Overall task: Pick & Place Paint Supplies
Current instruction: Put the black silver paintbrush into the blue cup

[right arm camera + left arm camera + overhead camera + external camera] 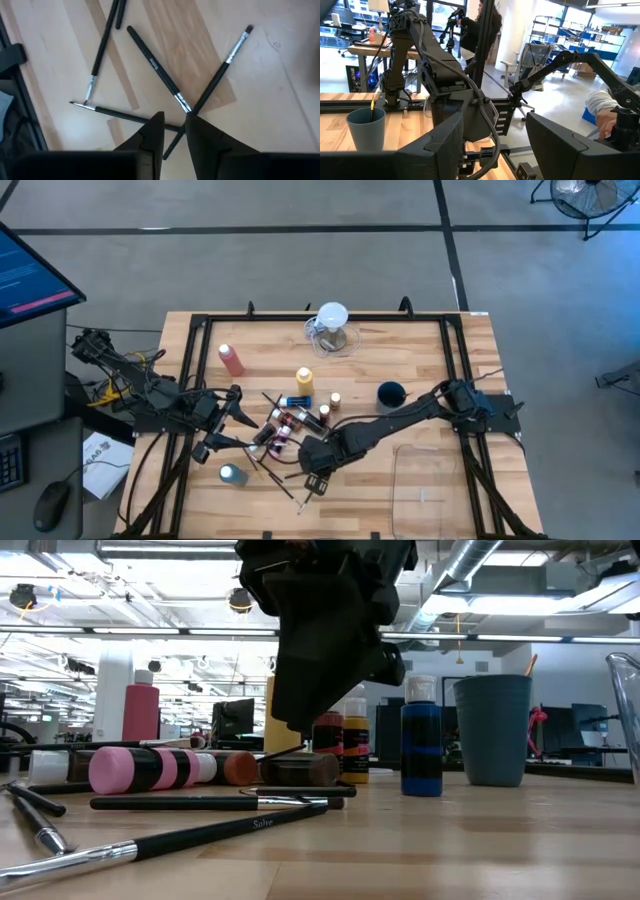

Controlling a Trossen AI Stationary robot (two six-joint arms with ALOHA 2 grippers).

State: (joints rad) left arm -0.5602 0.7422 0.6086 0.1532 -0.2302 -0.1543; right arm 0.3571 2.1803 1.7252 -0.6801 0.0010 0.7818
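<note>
The right claw hangs over crossed paintbrushes on the worktop, fingers slightly apart and holding nothing; I think it should take one handle only, away from the crossing.

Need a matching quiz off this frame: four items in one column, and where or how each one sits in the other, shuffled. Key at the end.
Column one:
1. red bottle
2. pink-and-black bottle
3. blue cup
4. right gripper

Column two:
A. over crossed paintbrushes
B. upright, apart from the rest
C. lying on its side
D. upright, with a thin stick poking out of it

Pairs: 1-B, 2-C, 3-D, 4-A
</note>
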